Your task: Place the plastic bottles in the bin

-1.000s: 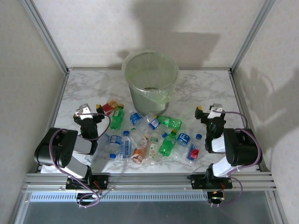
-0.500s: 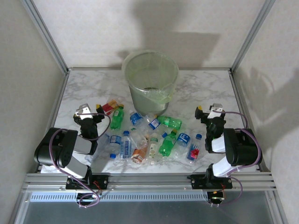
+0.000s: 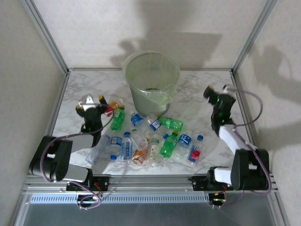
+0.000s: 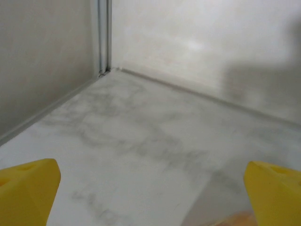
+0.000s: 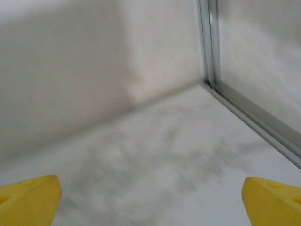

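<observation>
Wide open at the left pincer (image 3: 92,100), spread to the full and gripping nothing. Just to its right, almost touching: an orange-red-labelled bottle (image 3: 112,105). Right beside that, a green bottle (image 3: 117,119) lying on its side. From the left wrist: yellow left fingertips (image 4: 28,190) at the two lower corners, with bare marble bench (image 4: 141,136) between them. Low down near the right-hand finger, a blurred patch of clear, orange-tinted plastic (image 4: 221,217); cannot tell whether touching.

Wide open too at the right pincer (image 3: 218,90), likewise empty, poised over the bench near the right wall. Well to its left and nearer the arm bases: the main heap of plastic bottles (image 3: 150,141), lying on their sides between the two arms. Closest to this pincer: a second green bottle (image 3: 170,123), to its left and nearer the bases. Also a blue-capped bottle with a red-and-blue label (image 3: 194,150), closer to the foot of its own arm. From the right wrist: yellow right fingertips (image 5: 28,197) far apart, with marble and the far corner of the enclosure beyond.

Bin (image 3: 141,94) upright, left of the right pincer and about level with it, beyond and to the right of the left pincer, apart from both. Far edge of the heap near the foot of the bin.
</observation>
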You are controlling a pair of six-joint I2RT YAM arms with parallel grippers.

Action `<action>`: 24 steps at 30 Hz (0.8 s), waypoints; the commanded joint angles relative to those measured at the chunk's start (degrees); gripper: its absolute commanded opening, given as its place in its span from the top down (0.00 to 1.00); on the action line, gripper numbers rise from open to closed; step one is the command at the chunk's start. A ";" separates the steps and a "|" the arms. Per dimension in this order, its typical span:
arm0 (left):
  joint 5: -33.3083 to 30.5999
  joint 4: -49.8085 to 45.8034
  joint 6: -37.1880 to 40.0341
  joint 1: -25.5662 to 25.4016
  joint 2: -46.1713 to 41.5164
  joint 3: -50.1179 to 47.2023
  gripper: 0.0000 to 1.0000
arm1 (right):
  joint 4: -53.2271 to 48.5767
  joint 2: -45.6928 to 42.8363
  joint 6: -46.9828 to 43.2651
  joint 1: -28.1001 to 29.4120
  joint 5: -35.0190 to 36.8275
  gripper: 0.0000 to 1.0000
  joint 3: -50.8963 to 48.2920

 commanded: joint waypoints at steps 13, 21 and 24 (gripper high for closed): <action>12.36 -42.20 -26.39 -15.45 -16.25 16.93 0.07 | -85.42 -5.51 37.06 23.38 9.95 0.11 13.29; 9.67 -46.87 -28.55 -17.04 -16.38 19.21 0.08 | -85.61 -7.99 40.58 26.88 1.29 0.21 5.31; 10.47 -47.90 -28.62 -17.04 -16.25 20.09 0.10 | -83.07 -7.60 39.27 26.94 -0.68 0.22 1.98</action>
